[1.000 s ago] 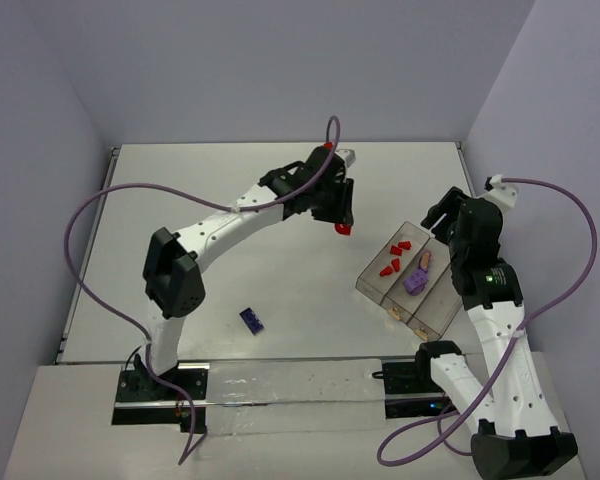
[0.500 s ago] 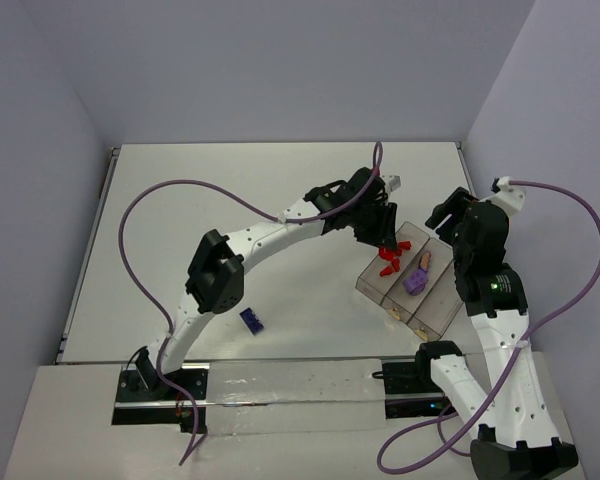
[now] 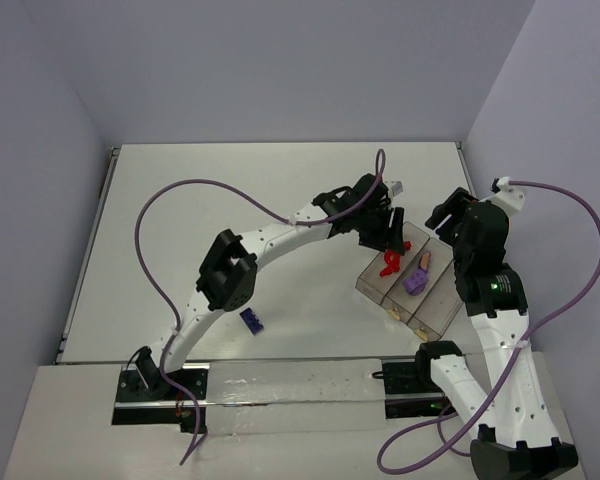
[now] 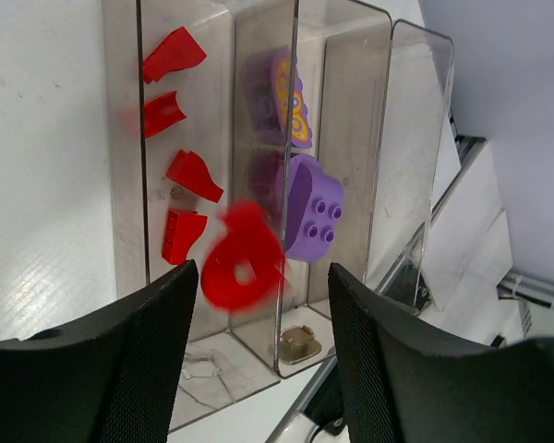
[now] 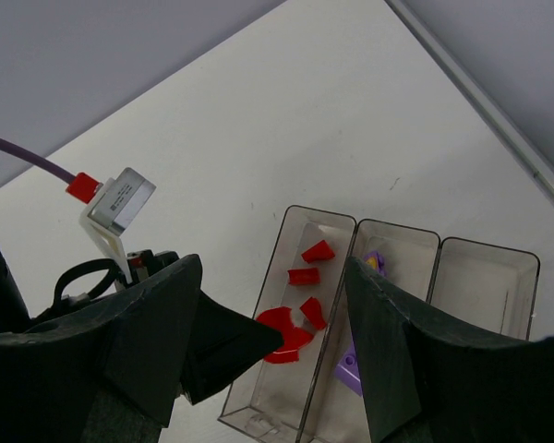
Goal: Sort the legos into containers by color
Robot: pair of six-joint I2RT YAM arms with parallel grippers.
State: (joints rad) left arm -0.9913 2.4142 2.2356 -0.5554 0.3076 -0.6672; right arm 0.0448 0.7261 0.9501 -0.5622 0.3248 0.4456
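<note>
The clear three-compartment tray (image 3: 365, 285) lies at the right. My left gripper (image 3: 390, 235) hangs over its left compartment, jaws open. The red half-disc (image 4: 243, 260) is blurred below and between the open fingers, touching neither. It is over that compartment, where several small red pieces (image 4: 194, 173) lie. In the right wrist view the half-disc (image 5: 286, 330) shows inside that compartment. Light purple bricks (image 4: 309, 208) lie in the middle compartment. A dark blue-violet brick (image 3: 251, 320) lies on the table near the left arm. My right gripper (image 3: 443, 222) is open and empty above the tray's far end.
The tray's third compartment (image 5: 485, 277) holds no brick. Small tan discs (image 4: 300, 343) sit at the tray's near end. The left arm's purple cable (image 3: 180, 200) loops over the table. Grey walls (image 3: 50, 200) enclose the table on three sides.
My left arm swung right from mid-table to the tray, carrying the red half-disc. Its jaws have opened and the half-disc has dropped away from them. The right arm barely moved.
</note>
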